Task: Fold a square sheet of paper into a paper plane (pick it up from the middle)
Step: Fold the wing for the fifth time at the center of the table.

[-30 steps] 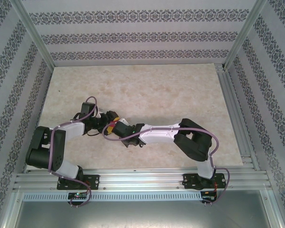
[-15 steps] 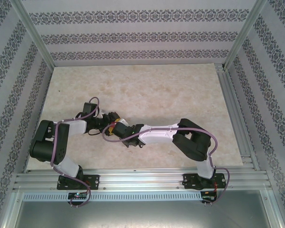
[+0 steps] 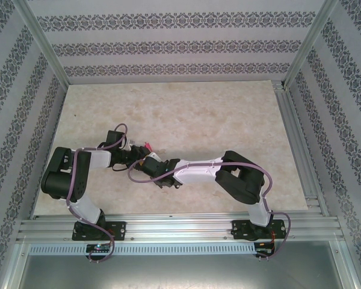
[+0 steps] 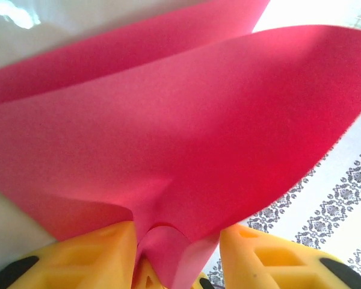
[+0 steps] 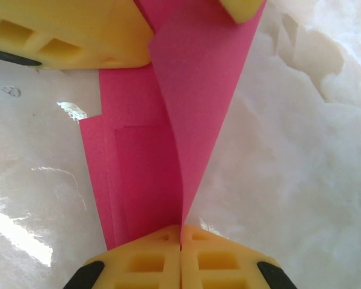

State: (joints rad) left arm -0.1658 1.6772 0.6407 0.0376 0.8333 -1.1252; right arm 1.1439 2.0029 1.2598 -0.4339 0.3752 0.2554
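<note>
The square sheet of paper [image 5: 168, 150] is bright magenta-pink, creased into folded layers, and one flap stands up off the table. My right gripper [image 5: 180, 232] is shut on the near edge of that upright flap. My left gripper [image 4: 177, 229] stands open, and a bunched fold of the paper [image 4: 186, 132] sits between its yellow fingers [image 4: 78, 259]. Those same left fingers [image 5: 78, 36] flank the flap's far end in the right wrist view. From above, both grippers [image 3: 139, 152] [image 3: 151, 162] meet left of centre, with a pink sliver of paper [image 3: 148, 146] between them. A paper plane is still being folded.
The marbled beige table [image 3: 216, 114] stretches behind and to the right of the arms. Patterned walls [image 3: 168, 45] and aluminium frame rails [image 3: 301, 150] enclose it. The right arm's forearm [image 3: 198, 168] lies low across the front middle.
The left arm has lowered its gripper a little, and its jaws have narrowed round the paper. The right gripper stays shut on the flap.
</note>
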